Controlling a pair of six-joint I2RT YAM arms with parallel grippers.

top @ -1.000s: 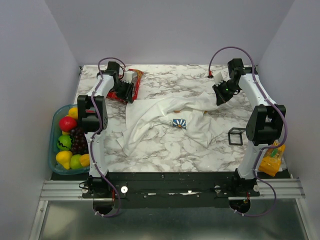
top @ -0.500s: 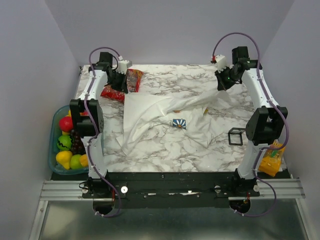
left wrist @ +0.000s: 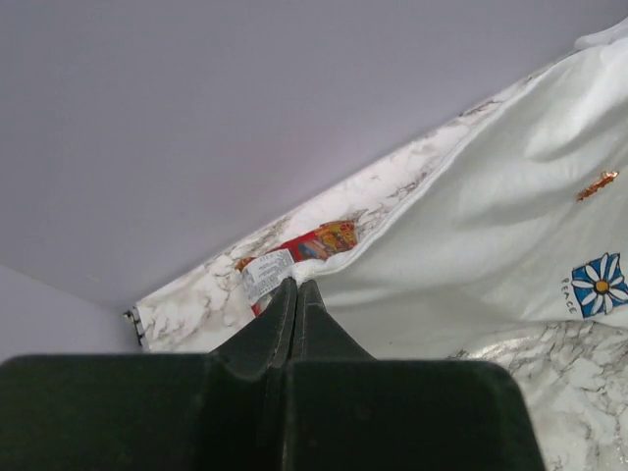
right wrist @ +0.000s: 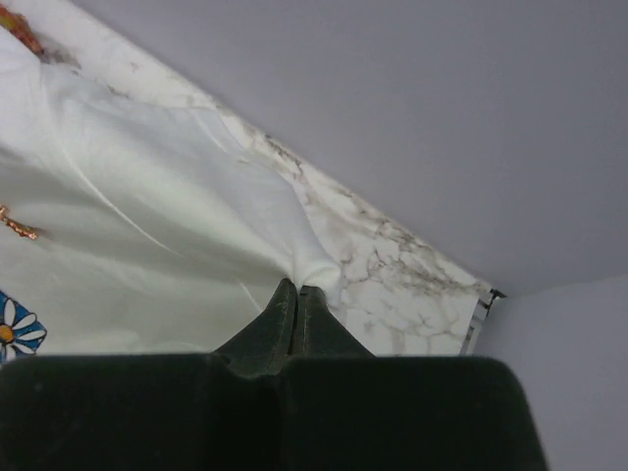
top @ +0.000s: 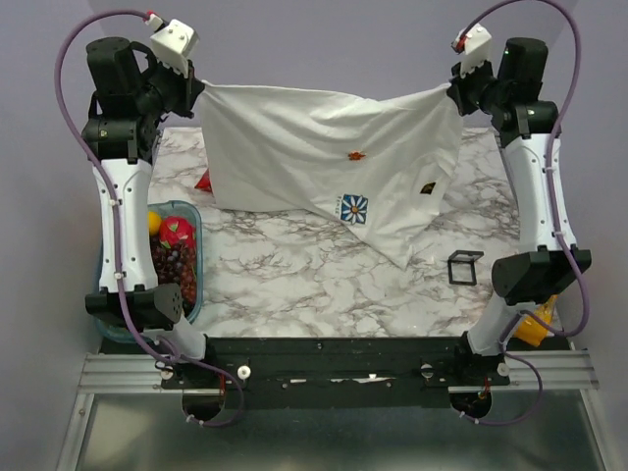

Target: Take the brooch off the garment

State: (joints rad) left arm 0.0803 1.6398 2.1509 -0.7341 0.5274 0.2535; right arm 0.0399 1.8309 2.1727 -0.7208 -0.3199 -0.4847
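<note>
The garment (top: 294,147), a white T-shirt, hangs spread in the air between both arms, high above the marble table. My left gripper (top: 196,90) is shut on its left top corner, and my right gripper (top: 453,90) is shut on its right top corner. The brooch (top: 356,155), a tiny orange-red pin, sits near the shirt's middle, above the blue-and-white daisy print (top: 354,208). A small dark patch (top: 428,186) is at the right. The left wrist view shows the brooch (left wrist: 596,184), and the right wrist view shows it (right wrist: 20,229) too. The garment's edge is pinched in both wrist views (left wrist: 412,265) (right wrist: 196,226).
A fruit basket (top: 188,285) stands at the left table edge. A red snack bag (top: 204,182) peeks out behind the shirt's left side. A small black open cube frame (top: 463,266) lies at the right. A yellow packet (top: 535,324) sits by the right arm's base.
Both arms have risen high and spread apart, lifting the shirt off the table so it hangs flat between them. The brooch, daisy print and dark patch now face the camera.
</note>
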